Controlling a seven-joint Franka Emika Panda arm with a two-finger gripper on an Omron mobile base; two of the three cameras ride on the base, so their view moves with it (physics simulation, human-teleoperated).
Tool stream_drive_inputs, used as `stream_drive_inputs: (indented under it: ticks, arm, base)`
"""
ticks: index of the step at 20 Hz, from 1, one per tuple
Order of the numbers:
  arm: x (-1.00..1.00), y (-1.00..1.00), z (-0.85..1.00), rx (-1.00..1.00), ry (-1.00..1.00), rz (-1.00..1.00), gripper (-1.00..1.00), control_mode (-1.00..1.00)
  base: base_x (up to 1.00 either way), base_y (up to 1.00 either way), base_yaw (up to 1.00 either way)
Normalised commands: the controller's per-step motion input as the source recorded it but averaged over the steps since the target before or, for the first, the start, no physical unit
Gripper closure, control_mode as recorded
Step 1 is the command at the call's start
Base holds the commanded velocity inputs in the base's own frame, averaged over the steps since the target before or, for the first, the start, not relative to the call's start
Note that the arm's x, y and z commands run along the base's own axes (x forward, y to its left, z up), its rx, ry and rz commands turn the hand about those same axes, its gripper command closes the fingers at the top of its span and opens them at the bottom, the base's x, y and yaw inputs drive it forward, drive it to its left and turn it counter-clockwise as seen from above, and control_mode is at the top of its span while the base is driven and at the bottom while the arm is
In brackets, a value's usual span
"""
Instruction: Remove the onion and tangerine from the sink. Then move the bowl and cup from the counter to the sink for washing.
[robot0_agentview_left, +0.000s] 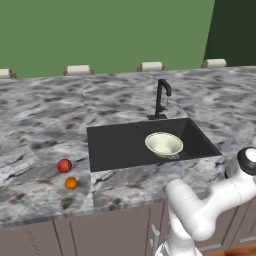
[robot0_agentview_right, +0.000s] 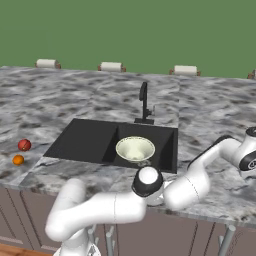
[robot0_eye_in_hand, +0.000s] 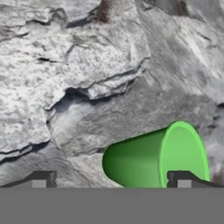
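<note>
Left base view: I see the bowl (robot0_agentview_left: 164, 144) sitting inside the sink (robot0_agentview_left: 115, 145), toward its right half, below the faucet (robot0_agentview_left: 161, 98). The onion (robot0_agentview_left: 64, 165) and the tangerine (robot0_agentview_left: 71, 183) lie on the bench (robot0_agentview_left: 45, 125) left of the sink, near each other, tangerine closer to the front edge. The arm bends off to the right.

Right base view: same layout; bowl (robot0_agentview_right: 135, 149) in the sink (robot0_agentview_right: 85, 140), onion (robot0_agentview_right: 24, 145) and tangerine (robot0_agentview_right: 18, 160) on the bench (robot0_agentview_right: 210, 115) at far left.

Hand view: I read the fingers (robot0_eye_in_hand: 111, 180) as spread wide. The cup (robot0_eye_in_hand: 148, 157) stands upright on the marble, its rim just behind the right-hand fingertip (robot0_eye_in_hand: 181, 179). I cannot tell whether they touch. Nothing is gripped.
</note>
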Motion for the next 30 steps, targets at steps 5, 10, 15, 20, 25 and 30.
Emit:
stream_drive_inputs:
  ticks: [5, 10, 15, 20, 25, 30]
  arm:
    - [0.00, -0.01, 0.27, 0.12, 0.00, -0.05, -1.00, -1.00]
    - [0.01, 0.00, 0.26, 0.11, 0.00, -0.05, -1.00, -1.00]
    - [0.07, -0.04, 0.18, 0.11, 0.02, -0.05, -1.00, -1.00]
    - [0.16, -0.13, 0.10, 0.08, 0.05, -0.04, -1.00, -1.00]
    - [0.18, -0.20, 0.10, 0.07, 0.04, -0.01, -1.00, -1.00]
    - [0.16, -0.28, 0.20, 0.07, 0.02, 0.00, -1.00, -1.00]
  base:
    - [0.00, 0.00, 0.00]
    - [0.00, 0.00, 0.00]
    - [0.00, 0.00, 0.00]
    - [0.00, 0.00, 0.00]
    - [0.00, 0.00, 0.00]
    - [0.00, 0.00, 0.00]
